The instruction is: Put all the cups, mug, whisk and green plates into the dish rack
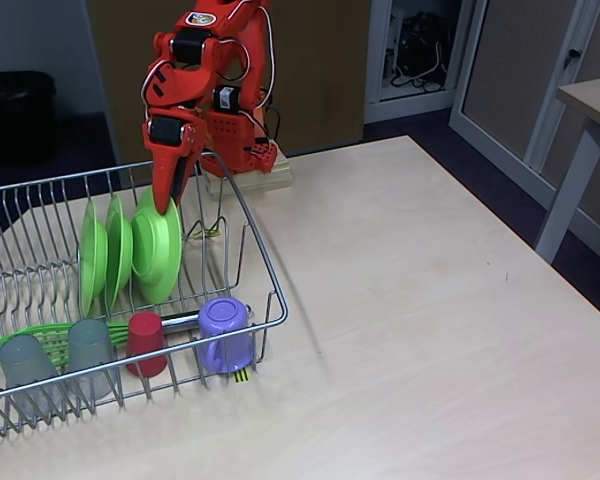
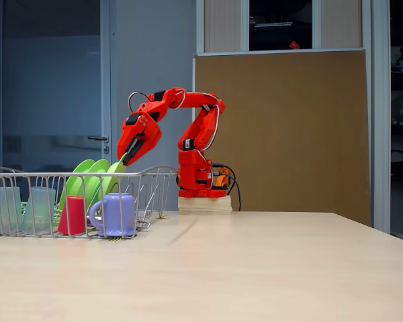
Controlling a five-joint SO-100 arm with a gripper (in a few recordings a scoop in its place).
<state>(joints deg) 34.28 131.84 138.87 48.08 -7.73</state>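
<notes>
The red arm bends down over the dish rack [image 1: 265, 290], which sits on the left side of the pale wood surface [image 1: 430, 300]. Its jaws [image 1: 166, 203] are at the top rim of the right-most of the three green plates [image 1: 158, 250], and they look closed on that rim, though the view is too small to be sure. All three plates stand on edge, side by side, between the prongs in the middle of the rack. Along the front of the rack there is a row of things turned upside down: two grey cups [image 1: 28, 372] on the left, then the red cup [image 1: 146, 343], then the purple mug [image 1: 225, 333] (its handle points left, toward the red cup). The whisk [image 1: 40, 340] lies flat behind them, with its green loops to the left and its silver handle running toward the mug. In the side-on fixed view, the plates [image 2: 87, 181] lean a little, and the mug [image 2: 115, 215] stands just beside the red cup [image 2: 72, 216].
</notes>
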